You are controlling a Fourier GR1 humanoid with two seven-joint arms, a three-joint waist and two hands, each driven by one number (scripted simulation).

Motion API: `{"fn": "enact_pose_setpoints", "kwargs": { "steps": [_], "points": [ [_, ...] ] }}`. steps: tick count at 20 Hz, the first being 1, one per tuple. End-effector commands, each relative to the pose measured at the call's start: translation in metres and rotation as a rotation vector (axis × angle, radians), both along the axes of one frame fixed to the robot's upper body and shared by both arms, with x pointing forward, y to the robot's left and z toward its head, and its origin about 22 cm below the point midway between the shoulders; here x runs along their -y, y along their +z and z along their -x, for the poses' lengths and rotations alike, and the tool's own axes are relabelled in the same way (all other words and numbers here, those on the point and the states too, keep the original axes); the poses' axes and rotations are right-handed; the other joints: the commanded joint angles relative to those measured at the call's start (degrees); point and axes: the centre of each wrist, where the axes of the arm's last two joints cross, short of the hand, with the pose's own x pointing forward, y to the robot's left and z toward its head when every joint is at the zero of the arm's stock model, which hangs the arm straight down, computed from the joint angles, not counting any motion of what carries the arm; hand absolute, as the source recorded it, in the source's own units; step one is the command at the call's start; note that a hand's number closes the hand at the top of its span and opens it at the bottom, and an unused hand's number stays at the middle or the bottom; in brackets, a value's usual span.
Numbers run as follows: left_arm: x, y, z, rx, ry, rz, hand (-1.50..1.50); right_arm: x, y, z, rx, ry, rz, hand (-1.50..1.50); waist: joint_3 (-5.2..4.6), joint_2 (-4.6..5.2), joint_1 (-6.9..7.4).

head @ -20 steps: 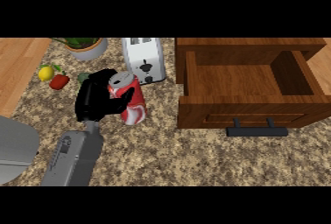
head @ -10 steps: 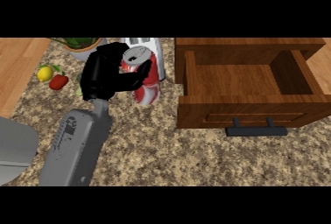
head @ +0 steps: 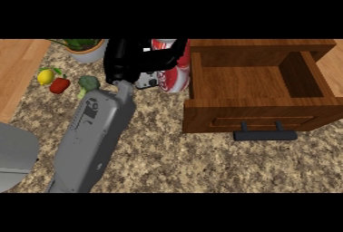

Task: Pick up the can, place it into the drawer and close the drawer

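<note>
One left hand [head: 137, 61] curls round one red can [head: 173, 72] beside one open wooden drawer [head: 258, 86].

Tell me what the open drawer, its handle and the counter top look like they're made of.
The drawer looks like brown wood: grain lines run along its walls and floor, with a dull sheen. Its handle is a plain, matte black bar, maybe metal or plastic. The counter top looks like speckled tan and brown stone, probably granite.
</note>
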Motion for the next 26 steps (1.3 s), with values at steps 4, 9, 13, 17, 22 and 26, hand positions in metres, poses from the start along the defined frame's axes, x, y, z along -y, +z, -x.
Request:
{"fn": "enact_pose_setpoints", "kwargs": {
  "steps": [4, 9, 13, 17, 22, 26],
  "points": [
    [0.035, 0.021, -0.022, 0.014, -0.005, -0.023, 1.50, -0.018, 0.009, -0.015, 0.014, 0.006, -0.001, -1.50, -0.01, 0.14, -0.23],
    [0.065, 0.054, -0.029, 0.003, -0.005, -0.033, 1.50, -0.004, 0.001, -0.004, 0.008, -0.004, 0.002, -1.50, 0.03, 0.10, -0.97],
    [0.081, 0.064, -0.037, 0.002, 0.002, -0.048, 1.50, -0.015, 0.004, -0.007, 0.007, 0.038, 0.002, -1.50, 0.03, 0.23, -1.61],
    [0.091, 0.051, -0.038, -0.009, 0.005, -0.054, 1.50, -0.008, 0.003, -0.019, 0.013, 0.016, 0.005, -1.50, 0.03, 0.31, -1.41],
    [0.108, 0.056, -0.039, -0.012, 0.002, -0.077, 1.50, -0.007, 0.012, -0.015, 0.011, 0.016, -0.002, -1.50, 0.05, 0.38, -2.29],
    [0.109, 0.047, -0.045, -0.018, 0.008, -0.071, 1.50, -0.008, 0.013, -0.025, 0.028, 0.039, 0.001, -1.50, 0.06, 0.63, -3.01]
  ]
}}
